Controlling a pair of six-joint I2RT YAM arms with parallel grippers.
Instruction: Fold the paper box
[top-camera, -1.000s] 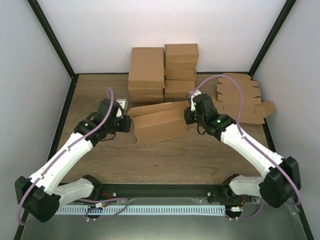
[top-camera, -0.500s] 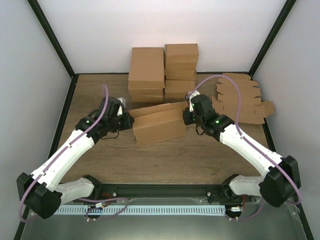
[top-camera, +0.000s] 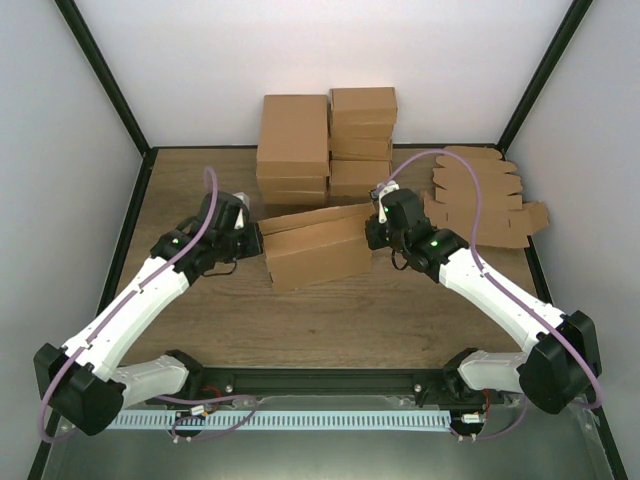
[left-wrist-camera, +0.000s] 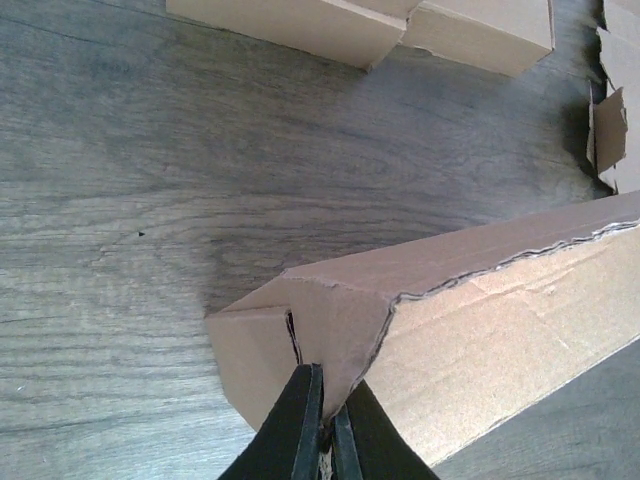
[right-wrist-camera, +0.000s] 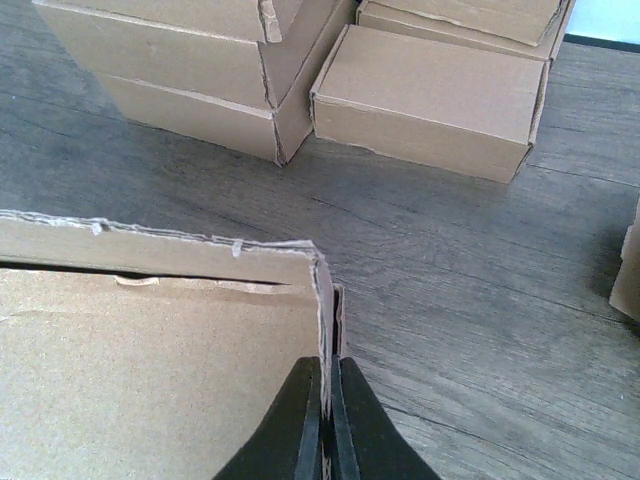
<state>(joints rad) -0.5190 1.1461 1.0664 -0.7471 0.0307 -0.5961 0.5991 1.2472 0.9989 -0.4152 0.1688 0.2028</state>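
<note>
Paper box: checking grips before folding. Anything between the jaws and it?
Nothing visible: the left gripper has its jaws shut on the paper box at one corner, the right gripper on the other end's edge.

Far edge of the wooden tabletop (top-camera: 330, 320): two stacks of closed brown cardboard boxes, side by side and touching. The left stack (top-camera: 293, 150) sits wider and lower, the right stack (top-camera: 362, 130) narrower and taller. At far right, flat cardboard blanks (top-camera: 480, 190) with rounded tabs fan out in a pile. Around it all, white walls (top-camera: 330, 50) and black frame posts (top-camera: 104, 75).
</note>
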